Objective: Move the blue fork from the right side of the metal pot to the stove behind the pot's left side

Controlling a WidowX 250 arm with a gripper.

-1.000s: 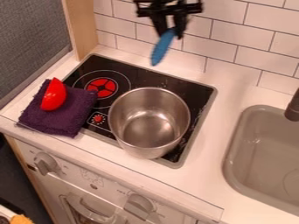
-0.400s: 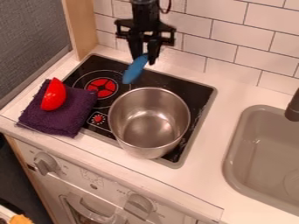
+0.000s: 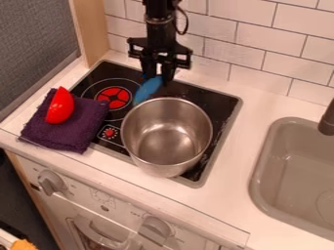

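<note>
The claw (image 3: 158,79) was over the rear of the cooktop (image 3: 202,97), its fingers closed on the upper end of a smooth blue oval piece (image 3: 147,91), parted only by that piece's thickness. The blue piece slanted down to the left, between the red burner marking (image 3: 114,97) and the large pot (image 3: 165,139). The pot stood right beside it toward the camera, its round rim and tall wall in the way on that side; whether the two touched could not be told. The pot was shiny brushed metal, deep and round, on the black, glossy cooktop with its grey edging. To the left, a folded purple towel (image 3: 72,132), thick and nubby, overlapped the cooktop's edge and carried a glossy red half-round piece (image 3: 60,105) tilted on its side. A small red dial marking (image 3: 110,132) lay between towel and pot. The bench (image 3: 244,136) was smooth and white, with a rounded grey sink (image 3: 264,180) to the right under a dark faucet (image 3: 327,121). Behind rose a wall of white rectangular tiles (image 3: 254,39), meeting a pale wooden post (image 3: 91,34) beside a grey, fabric-like panel (image 3: 39,44). Two chunky knobs (image 3: 51,183) jutted from the white front below.
</note>
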